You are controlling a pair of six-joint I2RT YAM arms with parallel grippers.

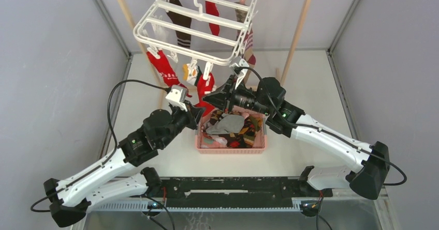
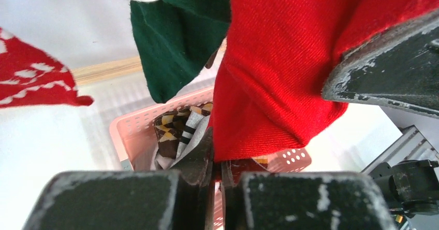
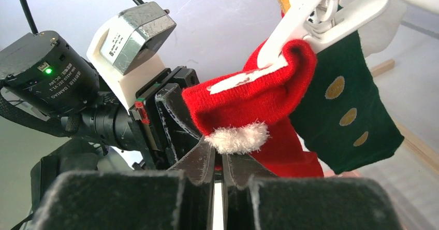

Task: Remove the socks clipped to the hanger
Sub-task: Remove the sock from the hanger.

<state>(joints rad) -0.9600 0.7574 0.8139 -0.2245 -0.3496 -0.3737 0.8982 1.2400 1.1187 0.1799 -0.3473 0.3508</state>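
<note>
The white hanger (image 1: 196,25) hangs from the wooden rack with several socks clipped under it. A red sock (image 1: 205,87) with a white fuzzy trim (image 3: 238,137) hangs from a white clip (image 3: 290,28) at the hanger's front edge. My left gripper (image 1: 198,111) is shut on this red sock's lower edge (image 2: 279,69). My right gripper (image 1: 216,98) is shut just below the fuzzy trim, with red fabric pinched between its tips (image 3: 219,162). A green sock (image 3: 341,111) with gold dots hangs beside it and also shows in the left wrist view (image 2: 176,38).
A pink slatted basket (image 1: 259,146) with several loose socks stands under both grippers; it also shows in the left wrist view (image 2: 124,131). Another red patterned sock (image 1: 163,69) hangs at the left. The rack's wooden legs (image 1: 297,33) stand behind.
</note>
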